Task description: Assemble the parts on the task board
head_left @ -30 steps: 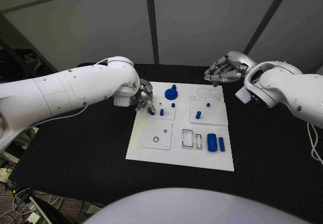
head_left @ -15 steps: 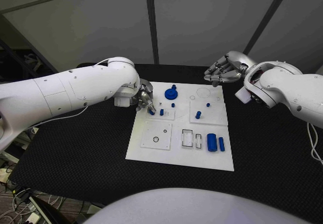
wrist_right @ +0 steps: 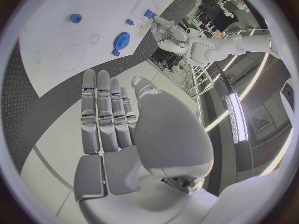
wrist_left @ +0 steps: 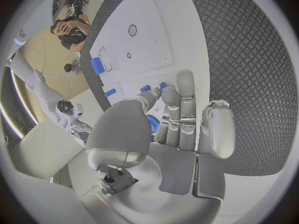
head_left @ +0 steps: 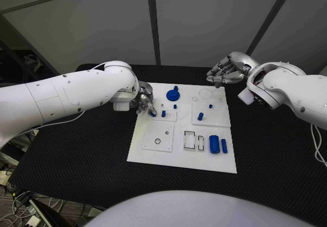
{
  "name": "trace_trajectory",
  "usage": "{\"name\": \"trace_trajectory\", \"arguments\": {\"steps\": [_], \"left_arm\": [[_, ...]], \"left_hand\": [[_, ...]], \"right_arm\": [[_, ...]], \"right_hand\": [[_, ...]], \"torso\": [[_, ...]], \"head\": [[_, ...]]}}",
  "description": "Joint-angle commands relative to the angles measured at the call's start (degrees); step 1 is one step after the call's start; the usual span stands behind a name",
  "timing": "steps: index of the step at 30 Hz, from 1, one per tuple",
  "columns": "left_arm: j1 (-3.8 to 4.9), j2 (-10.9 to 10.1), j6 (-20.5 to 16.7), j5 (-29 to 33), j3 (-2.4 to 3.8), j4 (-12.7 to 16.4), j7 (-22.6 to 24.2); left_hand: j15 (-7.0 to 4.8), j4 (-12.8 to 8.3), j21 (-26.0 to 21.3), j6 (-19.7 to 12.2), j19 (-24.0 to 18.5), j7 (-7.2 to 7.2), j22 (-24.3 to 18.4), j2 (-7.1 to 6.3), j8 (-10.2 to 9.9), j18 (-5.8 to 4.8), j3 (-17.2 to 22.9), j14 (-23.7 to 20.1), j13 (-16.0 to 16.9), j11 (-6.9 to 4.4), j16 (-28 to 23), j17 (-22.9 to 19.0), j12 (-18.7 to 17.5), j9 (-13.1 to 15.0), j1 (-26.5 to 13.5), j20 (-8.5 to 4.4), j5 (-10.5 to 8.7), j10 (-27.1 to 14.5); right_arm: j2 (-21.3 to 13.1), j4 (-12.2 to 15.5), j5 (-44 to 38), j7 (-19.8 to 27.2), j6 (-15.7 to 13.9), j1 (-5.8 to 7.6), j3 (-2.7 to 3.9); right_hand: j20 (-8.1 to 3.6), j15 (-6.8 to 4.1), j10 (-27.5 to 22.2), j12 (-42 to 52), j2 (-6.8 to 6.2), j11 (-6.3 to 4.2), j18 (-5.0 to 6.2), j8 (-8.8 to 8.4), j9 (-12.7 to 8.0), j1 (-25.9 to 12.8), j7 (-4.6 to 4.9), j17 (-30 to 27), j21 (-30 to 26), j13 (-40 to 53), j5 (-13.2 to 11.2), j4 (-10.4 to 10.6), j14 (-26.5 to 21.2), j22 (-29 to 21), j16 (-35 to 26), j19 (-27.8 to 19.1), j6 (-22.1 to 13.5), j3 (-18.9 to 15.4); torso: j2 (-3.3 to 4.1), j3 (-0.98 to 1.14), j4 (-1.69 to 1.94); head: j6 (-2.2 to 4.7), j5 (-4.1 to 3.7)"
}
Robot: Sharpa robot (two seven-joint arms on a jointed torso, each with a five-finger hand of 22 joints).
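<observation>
Left hand (head_left: 145, 101) shifted slightly, fingers pinching blue part (head_left: 152, 112), right hand (head_left: 228, 69) unmoved, empty, fingers apart.

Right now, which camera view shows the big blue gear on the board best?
The head view: the blue gear stands unobstructed at the task board's far end. The right wrist view shows it small and distorted. In the left wrist view I cannot identify it.

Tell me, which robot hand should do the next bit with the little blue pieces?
Probably the left hand. Its fingers already reach a small blue peg at the task board's left side. The right hand hangs beyond the board's far corner, holding nothing, farther from that peg.
</observation>
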Motion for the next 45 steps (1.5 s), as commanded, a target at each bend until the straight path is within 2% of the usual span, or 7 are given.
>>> {"name": "trace_trajectory", "arguments": {"steps": [1, 8, 19, 45], "left_arm": [[-0.13, -0.7, -4.0, -0.8, -0.07, 1.2, -0.3], [-0.33, -1.8, -7.1, -0.8, -0.05, 2.9, -0.2], [-0.52, -2.1, -8.3, -1.3, -0.05, 3.7, -0.1], [-1.00, -0.8, -4.9, -3.7, -0.04, 2.4, -0.3]], "left_hand": [[-0.36, -7.1, 0.3, 0.1, 1.0, -0.51, 11.7, -0.30, 0.2, -0.97, 7.7, 0.2, 0.1, -0.01, 0.3, 0.1, 0.3, 0.6, -0.4, 0.16, 0.29, 0.3], [-0.39, -7.2, 0.5, 0.1, 1.1, -0.56, 11.8, -0.49, 0.3, -1.02, 8.1, 0.3, 0.4, -0.06, 0.3, 0.1, 0.5, 0.8, -0.6, 0.12, 0.31, 0.5], [-0.41, -7.3, 0.6, 0.1, 1.1, -0.58, 11.8, -0.57, 0.3, -1.03, 8.3, 0.3, 0.5, -0.07, 0.3, 0.1, 0.6, 0.9, -0.7, 0.10, 0.32, 0.6], [-0.44, -7.4, 0.5, 0.1, 1.1, -0.59, 11.8, -0.76, 0.3, -1.02, 8.7, 0.3, 0.2, -0.10, 0.3, 0.1, 0.4, 1.1, -0.8, 0.06, 0.35, 0.6]], "right_arm": [[0.0, 0.0, 0.2, 0.6, 0.3, 0.10, 0.02], [0.0, 0.0, 0.2, 0.6, 0.3, 0.09, 0.02], [-0.1, 0.0, 0.2, 0.6, 0.3, 0.09, 0.02], [0.0, 0.0, 0.2, 0.6, 0.3, 0.06, 0.02]], "right_hand": [[0.25, 0.09, -0.4, 0.1, 0.23, -0.04, 0.62, 0.27, 0.1, -0.1, 0.03, 0.1, -0.4, 0.1, 0.4, 0.2, -0.4, -0.1, -0.2, 0.2, -0.6, 0.2], [0.25, 0.09, -0.4, 0.1, 0.23, -0.04, 0.62, 0.27, 0.1, -0.1, 0.03, 0.1, -0.4, 0.1, 0.4, 0.2, -0.4, -0.1, -0.2, 0.2, -0.6, 0.2], [0.25, 0.09, -0.4, 0.1, 0.23, -0.04, 0.62, 0.27, 0.1, -0.1, 0.03, 0.1, -0.4, 0.1, 0.4, 0.2, -0.4, -0.1, -0.2, 0.2, -0.6, 0.2], [0.25, 0.09, -0.4, 0.1, 0.23, -0.04, 0.62, 0.27, 0.1, -0.1, 0.03, 0.1, -0.4, 0.1, 0.4, 0.2, -0.4, -0.1, -0.2, 0.2, -0.6, 0.2]], "torso": [[-0.01, 0.01, 0.00], [-0.01, 0.05, 0.02], [0.06, 0.01, -0.04], [-0.02, 0.02, 0.00]], "head": [[0.00, 0.09], [0.00, 0.21], [0.00, 0.21], [0.00, 0.10]]}}
